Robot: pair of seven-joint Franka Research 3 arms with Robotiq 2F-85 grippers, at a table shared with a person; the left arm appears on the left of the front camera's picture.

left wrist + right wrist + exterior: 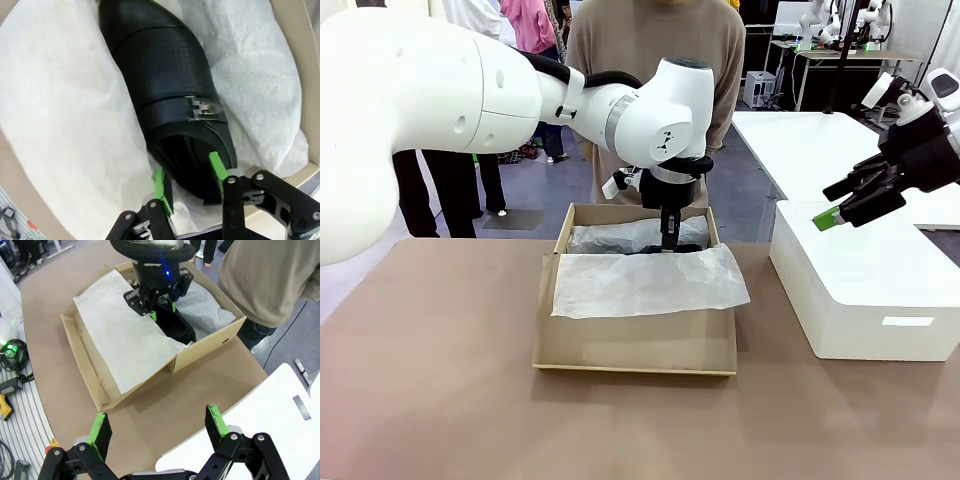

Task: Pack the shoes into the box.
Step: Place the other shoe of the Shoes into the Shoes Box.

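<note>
Placement looked done: black dress shoe (165, 75) lay at twelve o'clock in the box (635, 345), left end effector (189, 176) half-open astride its heel, holding nothing, right end effector (157, 427) wide and empty, so next called for lifting straight clear.

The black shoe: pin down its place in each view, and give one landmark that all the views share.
Front view: the shoe is a dark sliver in the far half of the box, under the left claw.
Left wrist view: it fills the middle, heel opening toward the claw's fingers.
Right wrist view: it lies upper middle, just below the left claw.
Shared landmark: the white tissue paper around it.
</note>
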